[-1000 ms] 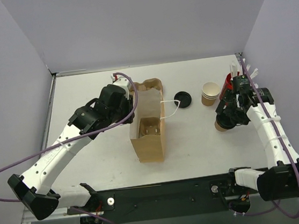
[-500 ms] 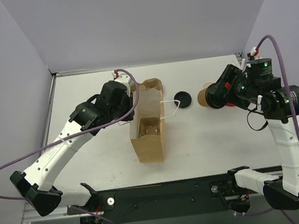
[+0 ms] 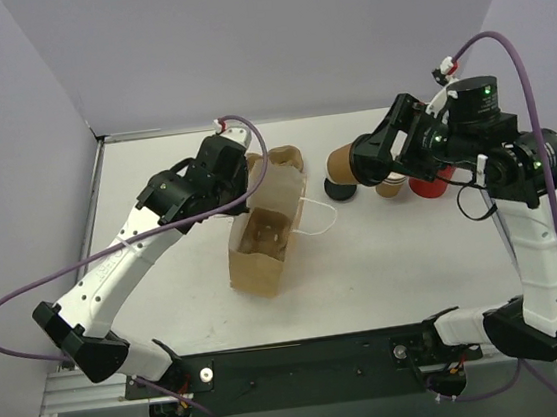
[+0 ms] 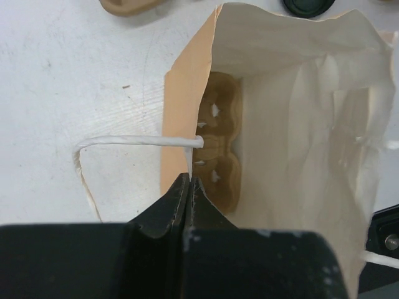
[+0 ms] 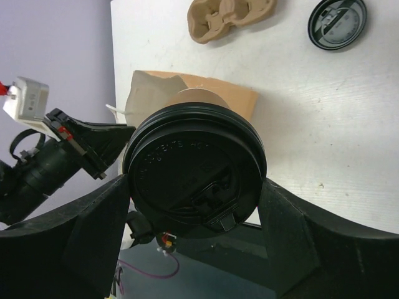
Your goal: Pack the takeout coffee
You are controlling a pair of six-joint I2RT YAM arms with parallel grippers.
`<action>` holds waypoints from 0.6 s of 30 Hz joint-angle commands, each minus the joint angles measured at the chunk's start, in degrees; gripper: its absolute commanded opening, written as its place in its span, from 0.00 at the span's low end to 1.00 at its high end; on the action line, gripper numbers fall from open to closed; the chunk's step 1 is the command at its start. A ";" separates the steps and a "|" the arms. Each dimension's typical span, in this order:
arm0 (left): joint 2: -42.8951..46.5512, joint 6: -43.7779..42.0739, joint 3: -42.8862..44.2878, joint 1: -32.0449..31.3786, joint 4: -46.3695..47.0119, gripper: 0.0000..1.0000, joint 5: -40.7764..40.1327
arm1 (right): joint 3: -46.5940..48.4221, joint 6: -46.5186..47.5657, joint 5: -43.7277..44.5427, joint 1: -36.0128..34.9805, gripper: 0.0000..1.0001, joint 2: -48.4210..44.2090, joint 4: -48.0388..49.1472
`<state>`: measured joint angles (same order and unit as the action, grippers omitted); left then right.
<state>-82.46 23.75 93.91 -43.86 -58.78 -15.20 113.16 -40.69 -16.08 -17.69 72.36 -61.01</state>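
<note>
My left jaws are pressed together on the rim of the brown paper bag (image 3: 251,272), pinching its paper wall beside a white handle (image 4: 124,141). My right jaws stand wide but clamped on the takeout coffee (image 3: 342,164), one finger on each side of the cup under its black lid (image 5: 194,171).

As I judge it, the step in hand is carrying the coffee to the bag. The bag stands on the bench (image 3: 385,257), leaning, with its mouth gaping upward. I want the left jaws to hold that rim steady so the mouth stays wide. At the bottom sits a moulded cup carrier (image 4: 218,134) with empty wells, and one of those is my target. The cup looks tipped, its base pointing toward 9 o'clock, so I should level it upright before lowering it. I should also come down through the middle of the mouth, clear of the paper walls and the handle.

The coffee hangs in the air between the right fingers, at about 2 o'clock from the bag's mouth and apart from it. It is well apart from the left jaws, which sit at 9 o'clock from it. A loose black lid (image 3: 337,190) lies on the bench just at 6 o'clock of the cup.
</note>
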 commanded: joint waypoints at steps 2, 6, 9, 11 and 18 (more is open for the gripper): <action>-2.44 -3.62 12.14 -1.05 -6.85 0.00 -5.71 | 4.17 -0.27 -2.38 -2.78 0.51 4.10 -1.21; -4.55 -2.14 13.85 -4.83 -8.54 0.00 -9.32 | 4.26 -0.45 -1.86 -4.97 0.51 5.34 -0.95; -6.05 1.46 11.83 -7.55 -8.19 0.00 -11.60 | 4.08 -1.24 -1.42 -6.91 0.51 6.30 -0.16; -7.10 4.10 10.78 -9.22 -7.58 0.00 -13.97 | 3.99 -1.94 -1.06 -8.05 0.51 7.09 0.80; -9.65 17.55 9.89 -11.43 -5.81 0.00 -17.32 | 0.05 -4.84 3.24 -14.73 0.50 9.03 1.86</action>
<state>-91.61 32.25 102.87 -55.18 -65.76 -28.91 115.44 -43.20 -15.88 -29.12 80.77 -60.47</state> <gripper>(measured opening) 0.021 0.713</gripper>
